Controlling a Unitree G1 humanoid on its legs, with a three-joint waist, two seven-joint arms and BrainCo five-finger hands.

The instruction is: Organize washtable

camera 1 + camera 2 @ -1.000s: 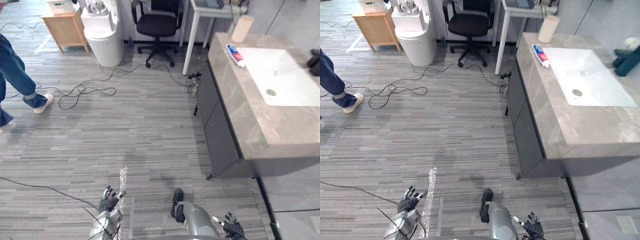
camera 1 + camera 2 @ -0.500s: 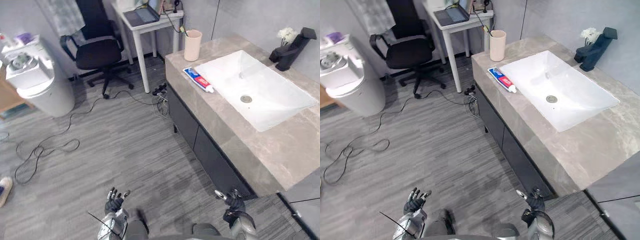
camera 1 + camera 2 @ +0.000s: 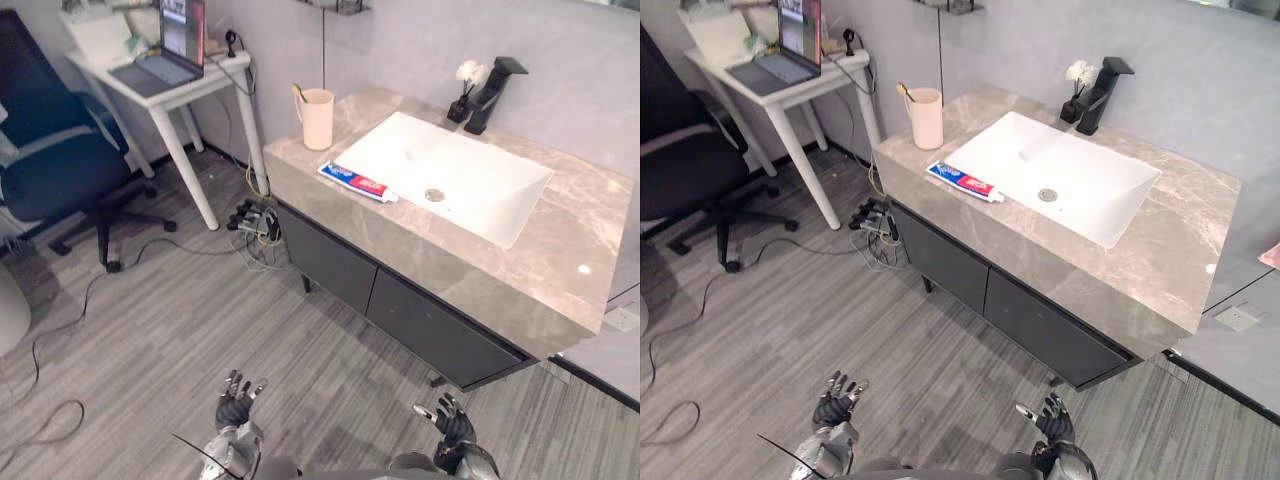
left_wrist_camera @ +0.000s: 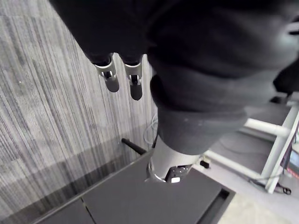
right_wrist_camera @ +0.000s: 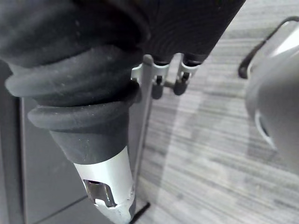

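Note:
The grey stone washtable [image 3: 560,260] with a white sink [image 3: 445,175] stands ahead, over dark drawers. A red, white and blue toothpaste tube [image 3: 357,182] lies on the counter beside the sink's left edge. A beige cup [image 3: 317,118] with a toothbrush in it stands at the counter's far left corner. A black faucet [image 3: 492,93] rises behind the sink, a small vase of white flowers [image 3: 466,74] next to it. My left hand [image 3: 236,405] hangs low over the floor, open and empty. My right hand [image 3: 450,424] hangs low by the cabinet front, fingers spread, holding nothing.
A white desk [image 3: 165,85] with an open laptop [image 3: 170,45] stands left of the washtable. A dark office chair [image 3: 55,170] is further left. Cables and a power strip [image 3: 252,215] lie on the floor under the desk. Grey plank floor stretches between me and the cabinet.
The whole scene has swung: the camera turned, so the washtable now sits ahead and nearer the middle. Both hands stay low and open.

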